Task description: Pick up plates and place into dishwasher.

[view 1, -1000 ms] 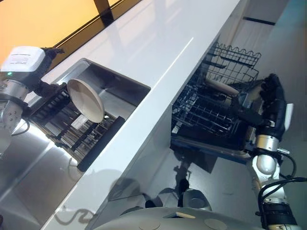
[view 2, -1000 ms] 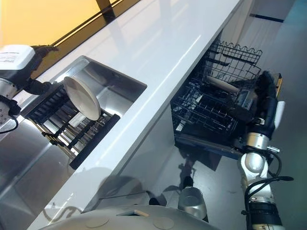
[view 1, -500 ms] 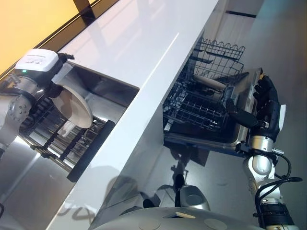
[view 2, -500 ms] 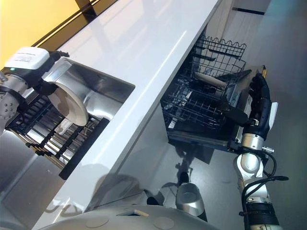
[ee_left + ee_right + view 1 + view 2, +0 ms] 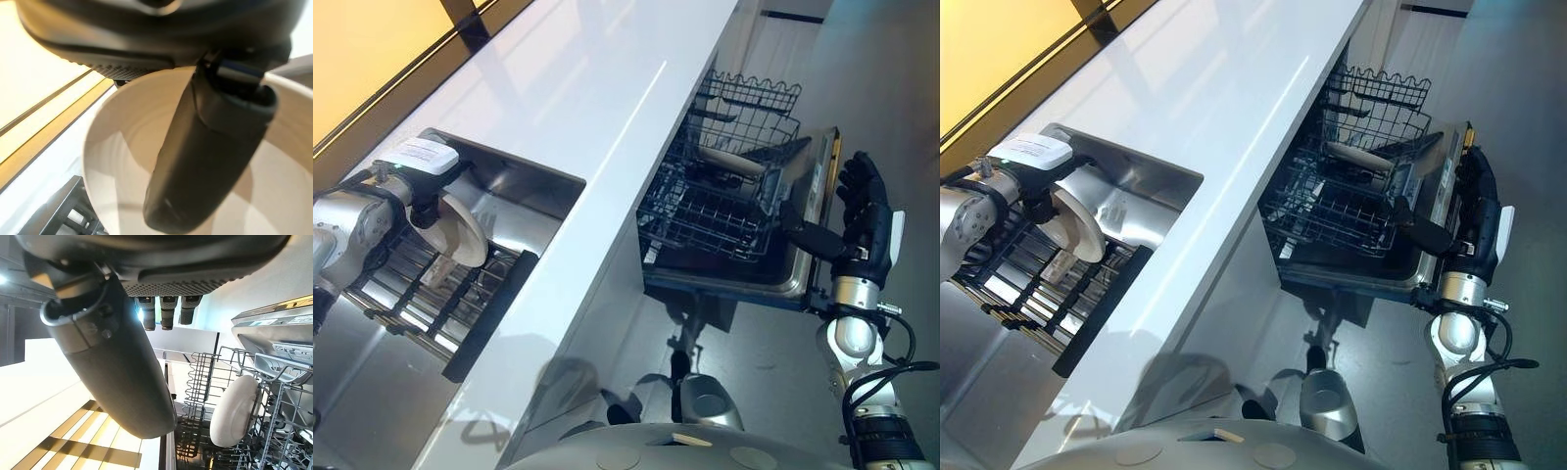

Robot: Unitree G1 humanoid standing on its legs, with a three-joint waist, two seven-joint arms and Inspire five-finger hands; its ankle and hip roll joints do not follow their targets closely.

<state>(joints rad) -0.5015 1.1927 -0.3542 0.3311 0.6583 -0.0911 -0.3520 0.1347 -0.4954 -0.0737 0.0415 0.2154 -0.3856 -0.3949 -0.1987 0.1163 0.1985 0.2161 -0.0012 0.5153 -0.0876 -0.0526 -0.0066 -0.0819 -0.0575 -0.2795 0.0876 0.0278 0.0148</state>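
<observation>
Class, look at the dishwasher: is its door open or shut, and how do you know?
Open. The dishwasher door is dropped down and the wire rack is slid out below the white counter, with one plate standing in it.

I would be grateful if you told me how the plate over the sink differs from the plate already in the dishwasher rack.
The sink plate stands in the drying rack, the left hand still open around it; the racked plate stands on edge between the wires of the dishwasher rack, untouched. The open right hand hangs apart from it, beside the dishwasher door. Both plates are round and off-white.
</observation>
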